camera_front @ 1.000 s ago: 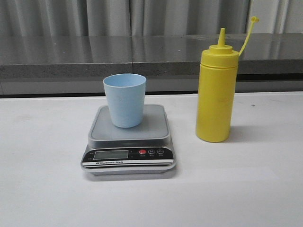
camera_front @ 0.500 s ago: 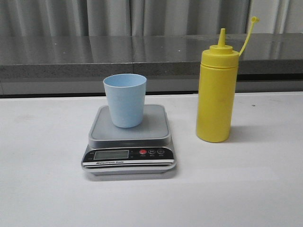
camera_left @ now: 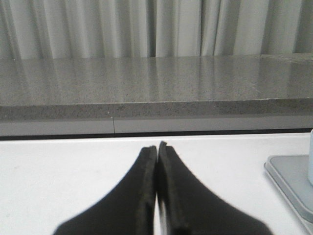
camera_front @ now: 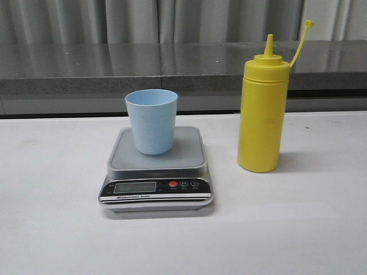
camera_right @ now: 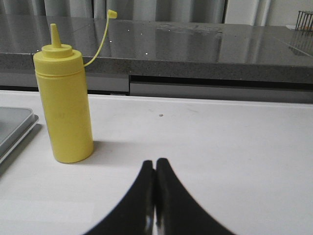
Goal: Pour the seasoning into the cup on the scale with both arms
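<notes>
Cup on scale, bottle standing by, both grippers pressed closed on nothing.

The cup (camera_front: 151, 121) sits upright on the scale (camera_front: 156, 169) mid-table; the seasoning (camera_front: 262, 110) stands just beside, toward the right edge. Left gripper (camera_left: 157, 149) and right gripper (camera_right: 155, 164) hover apart from them.

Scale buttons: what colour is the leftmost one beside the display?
Red; the button on the scale shows best in the front view.

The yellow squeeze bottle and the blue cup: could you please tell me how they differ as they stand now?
The yellow squeeze bottle is taller than the blue cup. The bottle stands on the white table; the cup stands on the scale. The bottle ends in a pointed nozzle; the cup is open-topped. Both are upright and untouched.
</notes>
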